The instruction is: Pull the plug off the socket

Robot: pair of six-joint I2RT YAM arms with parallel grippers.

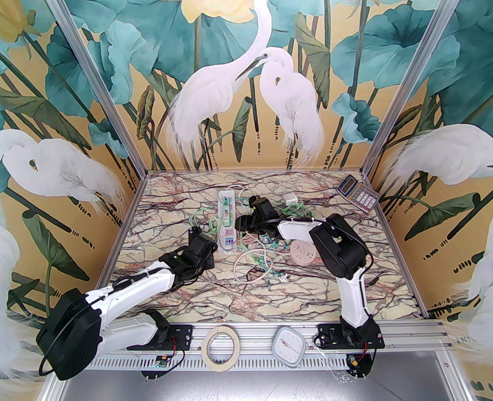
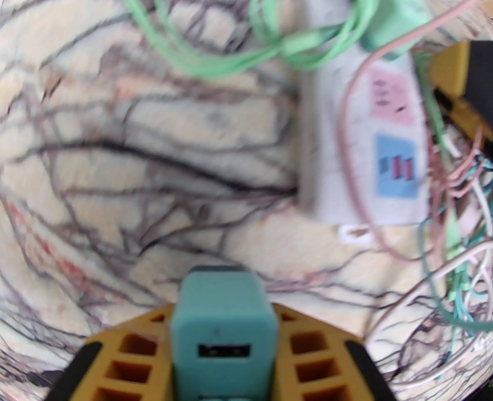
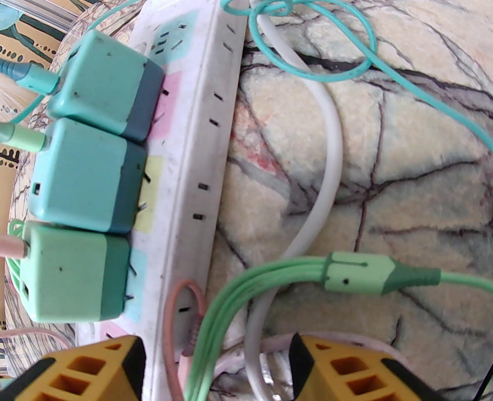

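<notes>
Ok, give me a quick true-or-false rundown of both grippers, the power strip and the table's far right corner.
1. The left gripper holds a teal plug. True.
2. The power strip has nothing plugged in. False: three chargers sit in it side by side.
3. The right gripper is clamped on a charger. False: it is open, with cables between its fingers.
4. A calculator lies at the table's far right corner. True.
</notes>
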